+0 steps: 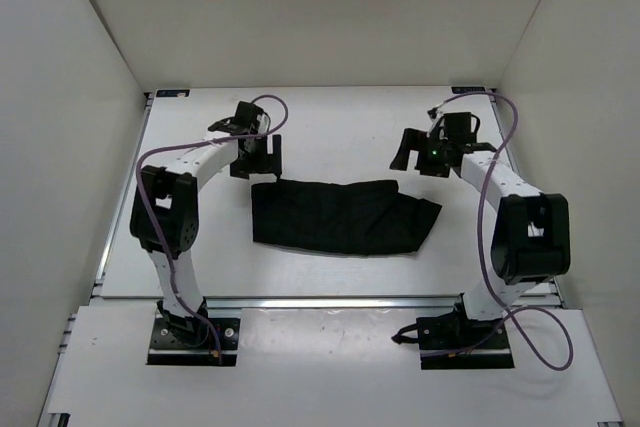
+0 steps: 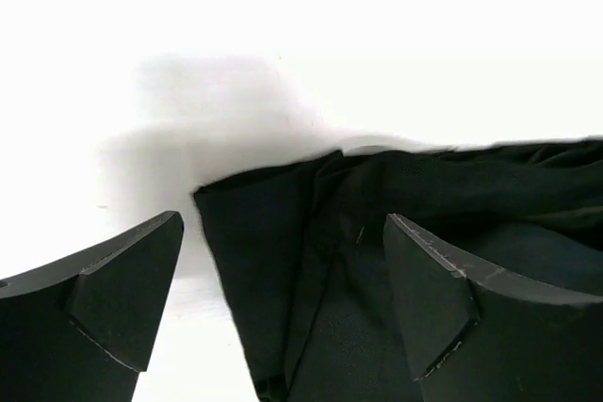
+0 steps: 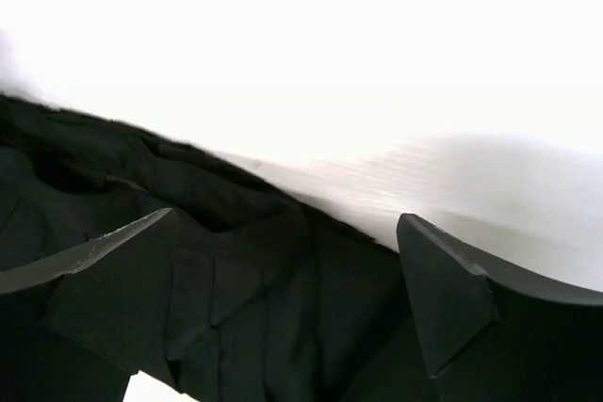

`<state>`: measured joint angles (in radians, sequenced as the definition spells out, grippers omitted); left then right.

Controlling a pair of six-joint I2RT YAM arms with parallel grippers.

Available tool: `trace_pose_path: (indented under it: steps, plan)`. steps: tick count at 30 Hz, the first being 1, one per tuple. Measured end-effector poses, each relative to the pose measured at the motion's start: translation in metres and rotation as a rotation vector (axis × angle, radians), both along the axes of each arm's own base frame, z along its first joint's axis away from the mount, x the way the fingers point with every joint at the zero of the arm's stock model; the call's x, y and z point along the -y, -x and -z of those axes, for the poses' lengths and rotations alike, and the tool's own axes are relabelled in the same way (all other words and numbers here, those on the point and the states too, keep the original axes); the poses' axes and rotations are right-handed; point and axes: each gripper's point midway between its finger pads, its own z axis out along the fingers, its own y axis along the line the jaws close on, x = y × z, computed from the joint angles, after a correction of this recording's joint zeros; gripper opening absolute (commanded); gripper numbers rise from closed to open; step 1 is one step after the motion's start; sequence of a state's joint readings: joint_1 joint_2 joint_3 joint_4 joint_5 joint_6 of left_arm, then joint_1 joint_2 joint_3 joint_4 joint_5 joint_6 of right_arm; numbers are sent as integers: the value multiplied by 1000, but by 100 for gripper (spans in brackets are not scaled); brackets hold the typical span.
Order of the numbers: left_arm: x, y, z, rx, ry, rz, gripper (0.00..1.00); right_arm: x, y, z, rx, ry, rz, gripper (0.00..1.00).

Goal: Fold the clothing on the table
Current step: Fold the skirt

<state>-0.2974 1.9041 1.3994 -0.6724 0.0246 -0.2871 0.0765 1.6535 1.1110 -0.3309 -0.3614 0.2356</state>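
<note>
- Lying flat across the middle of the large white rectangular table (image 1: pixel 330 117) is the soft black fabric clothing (image 1: pixel 340 217), a wide creased band with its long side running left to right, between the two arms.
- The band's right end is ragged and tapers to a point, while the left end is squarer; its near edge stays well short of the metal rail (image 1: pixel 330 300) along the table's near side.
- The left arm's black two-finger gripper (image 1: pixel 257 157) is at the far left corner of the clothing, just past its far edge in the top view.
- In the left wrist view, that corner of the clothing (image 2: pixel 377 195) sits beneath the left gripper (image 2: pixel 283 223): the left finger (image 2: pixel 122 298) is over bare white table and the right one is over fabric.
- The left jaws are spread wide, with nothing pinched between them.
- The right arm's black two-finger gripper (image 1: pixel 420 159) is at the far right end of the clothing, just beyond its far edge.
- In the right wrist view, the crumpled edge of the clothing (image 3: pixel 236 261) runs diagonally under the right gripper (image 3: pixel 287 218), with white table beyond the right finger (image 3: pixel 462 298).
- The right jaws are also spread wide and grasp nothing.
- Neither gripper's fingertips brush the fabric.
</note>
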Motion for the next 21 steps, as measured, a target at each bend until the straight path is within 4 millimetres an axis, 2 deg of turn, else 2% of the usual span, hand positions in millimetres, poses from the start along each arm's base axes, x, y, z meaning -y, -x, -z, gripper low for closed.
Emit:
trace_pose_path:
  steps: [4, 7, 9, 11, 13, 15, 17, 19, 21]
  plan:
    - [-12, -12, -34, 96, -19, -37, 99, 18, -1, -32, 88, 22, 34, 99]
    - [-22, -10, -70, 204, -34, -65, 99, 29, 13, -49, 136, 45, 62, 99]
    - [-25, 3, -89, 265, -36, -71, 98, 31, 34, -44, 124, 47, 68, 99]
    - [-25, 24, -97, 303, -25, -66, 99, 29, 58, -27, 84, 36, 74, 99]
    - [-24, 47, -90, 288, -11, -58, 99, 25, 91, 3, -8, 7, 85, 99]
    - [-26, 63, -72, 243, -15, -52, 99, 21, 124, 31, -104, -17, 98, 99]
    - [-26, 77, -53, 185, -28, -42, 99, 16, 148, 49, -178, -24, 108, 99]
    - [-27, 86, -39, 138, -41, -34, 99, 10, 157, 52, -199, -28, 98, 99]
    - [-27, 90, -30, 110, -44, -29, 99, 5, 155, 50, -186, -38, 92, 98]
